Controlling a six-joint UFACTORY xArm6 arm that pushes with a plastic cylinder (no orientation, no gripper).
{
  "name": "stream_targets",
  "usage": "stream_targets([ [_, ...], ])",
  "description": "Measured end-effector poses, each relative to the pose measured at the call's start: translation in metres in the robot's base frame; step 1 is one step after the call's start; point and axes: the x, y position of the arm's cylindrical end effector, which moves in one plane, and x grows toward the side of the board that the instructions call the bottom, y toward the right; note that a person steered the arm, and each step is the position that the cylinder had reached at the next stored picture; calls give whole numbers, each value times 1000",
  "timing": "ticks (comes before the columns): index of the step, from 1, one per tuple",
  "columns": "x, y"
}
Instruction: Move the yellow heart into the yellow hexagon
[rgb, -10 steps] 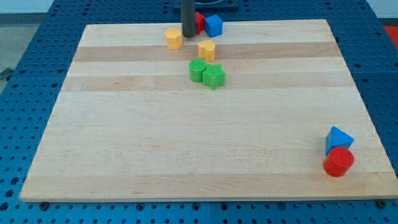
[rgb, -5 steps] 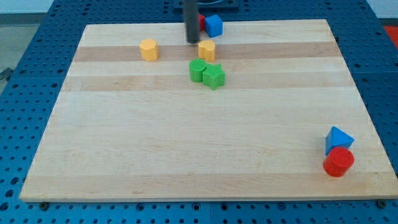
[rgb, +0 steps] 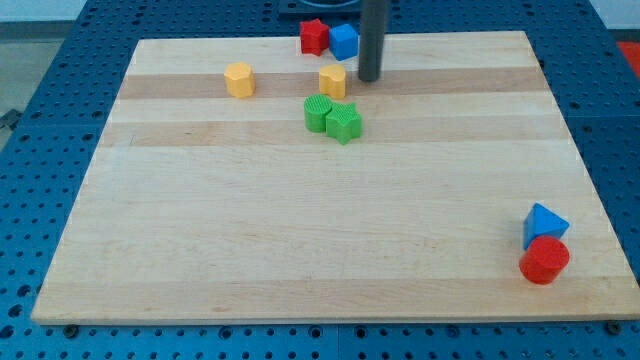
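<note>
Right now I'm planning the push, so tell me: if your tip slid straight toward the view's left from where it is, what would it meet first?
My tip would first meet the yellow heart, just to its left and apart from it. Farther along that line sits the yellow hexagon. Depth is hard to judge, so contact could be off-centre.

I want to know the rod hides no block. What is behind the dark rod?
Behind my tip shows only bare board; the blue cube sits just to the rod's left at the view's top, apparently uncovered. Whatever lies directly behind the rod's width cannot be seen.
</note>
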Motion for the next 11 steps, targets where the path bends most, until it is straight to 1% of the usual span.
stream_targets([
  [1, 0, -55],
  [2, 1, -42],
  [3, 23, -2],
  [4, 47, -14],
  [5, 44, -60],
  [6, 28, -107],
  [7, 29, -123],
  [8, 33, -87],
  [9, 13, -59],
  [10, -17, -62],
  [11, -22, -90],
])
